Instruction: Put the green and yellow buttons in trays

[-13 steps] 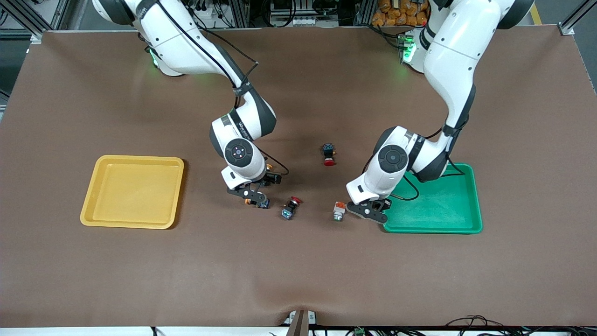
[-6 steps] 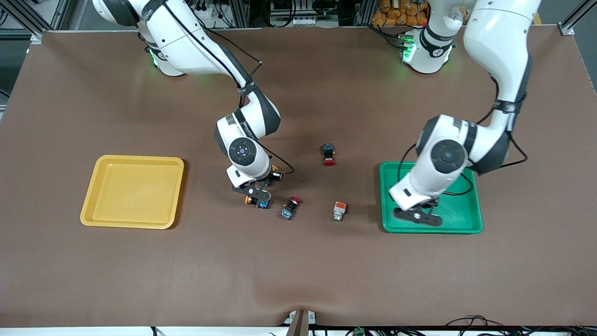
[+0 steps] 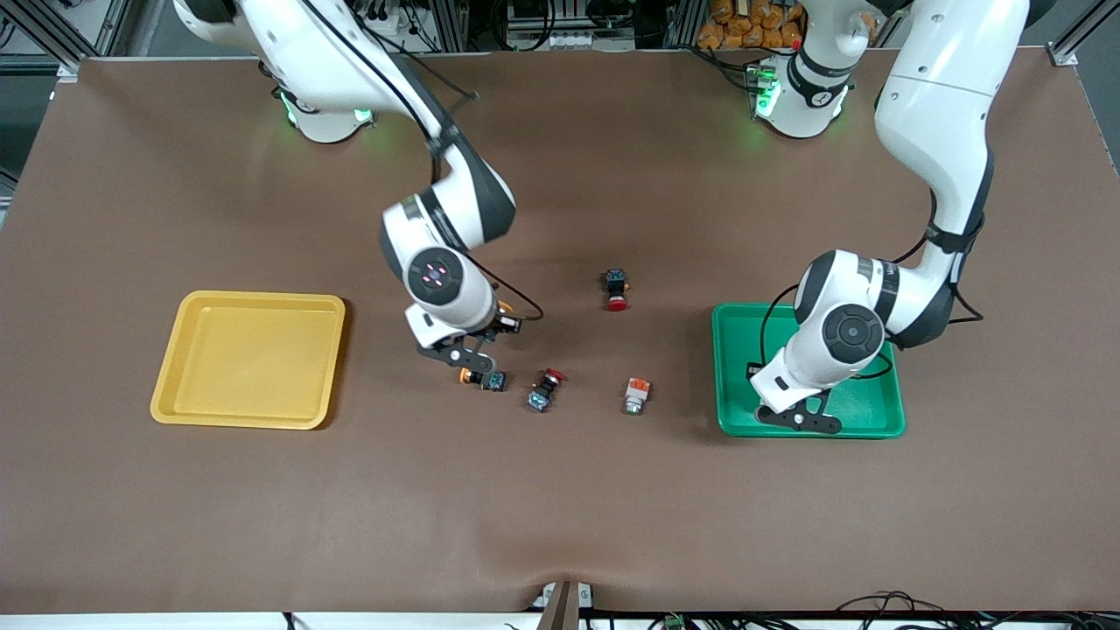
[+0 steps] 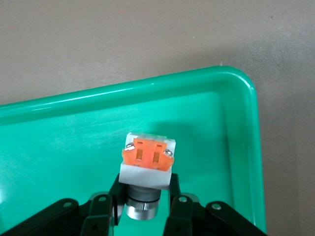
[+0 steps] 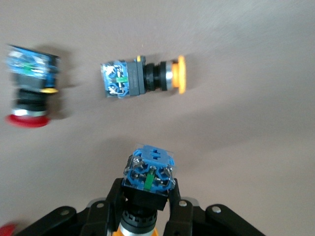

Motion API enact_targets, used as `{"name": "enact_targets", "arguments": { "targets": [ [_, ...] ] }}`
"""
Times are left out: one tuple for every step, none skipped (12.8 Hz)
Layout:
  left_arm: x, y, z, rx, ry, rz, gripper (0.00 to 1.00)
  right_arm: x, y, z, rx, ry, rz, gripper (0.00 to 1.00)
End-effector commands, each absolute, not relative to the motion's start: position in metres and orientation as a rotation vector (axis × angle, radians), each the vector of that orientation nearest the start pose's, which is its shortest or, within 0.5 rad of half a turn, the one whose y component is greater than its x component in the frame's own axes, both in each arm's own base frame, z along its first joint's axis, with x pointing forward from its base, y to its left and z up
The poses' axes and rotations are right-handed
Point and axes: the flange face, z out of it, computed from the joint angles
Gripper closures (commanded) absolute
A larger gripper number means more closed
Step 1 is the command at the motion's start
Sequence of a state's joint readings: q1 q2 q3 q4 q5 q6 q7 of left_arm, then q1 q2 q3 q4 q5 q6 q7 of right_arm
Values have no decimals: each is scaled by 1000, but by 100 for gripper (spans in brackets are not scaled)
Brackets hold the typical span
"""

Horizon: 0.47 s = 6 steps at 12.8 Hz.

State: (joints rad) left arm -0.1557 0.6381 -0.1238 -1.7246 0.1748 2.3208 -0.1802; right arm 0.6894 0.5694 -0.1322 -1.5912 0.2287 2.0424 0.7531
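My left gripper (image 4: pixel 145 189) is shut on a white-silver button with an orange block (image 4: pixel 146 164) and holds it over the green tray (image 4: pixel 236 147). In the front view the left gripper (image 3: pixel 798 418) is over the green tray's (image 3: pixel 866 411) edge nearest the camera. My right gripper (image 5: pixel 146 196) is shut on a yellow-capped black-blue button (image 5: pixel 147 177), just above the table. A second yellow button (image 5: pixel 142 78) lies on the table under it, also seen in the front view (image 3: pixel 484 380). Another white-silver button (image 3: pixel 636 395) lies between the arms. The yellow tray (image 3: pixel 249 359) is empty.
Two red-capped black-blue switches lie on the brown mat: one (image 3: pixel 544 391) beside the loose yellow button, also in the right wrist view (image 5: pixel 30 83), and one (image 3: pixel 617 289) farther from the camera. The right gripper (image 3: pixel 455 353) hangs between the yellow tray and these switches.
My left arm swung from beside the loose white-silver button to over the green tray. My right gripper rose slightly off the mat, away from the loose yellow button.
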Motion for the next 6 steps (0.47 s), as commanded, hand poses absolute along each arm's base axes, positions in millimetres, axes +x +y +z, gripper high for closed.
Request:
{"name": "enact_targets", "arguments": {
  "targets": [
    [645,-181,205,-3090,275,16,83,564,348,369,-3071,440,223,100],
    [645,-184,206,-3098,256,14,21,568,331,385,-3080,419,237,100],
    [645,-179,210,-3101,239,12,0,567,318,399,-3086,367,258,100],
    [646,-182,220,-3101,245,0,0,572,293,415,-3085,340,281,100],
    [645,-185,228,-3100,237,-6,0,574,269,428,-3082,273,315,100],
    [645,-189,238,-3097,237,-5,0,581,233,441,-3071,224,343,100]
  ]
}}
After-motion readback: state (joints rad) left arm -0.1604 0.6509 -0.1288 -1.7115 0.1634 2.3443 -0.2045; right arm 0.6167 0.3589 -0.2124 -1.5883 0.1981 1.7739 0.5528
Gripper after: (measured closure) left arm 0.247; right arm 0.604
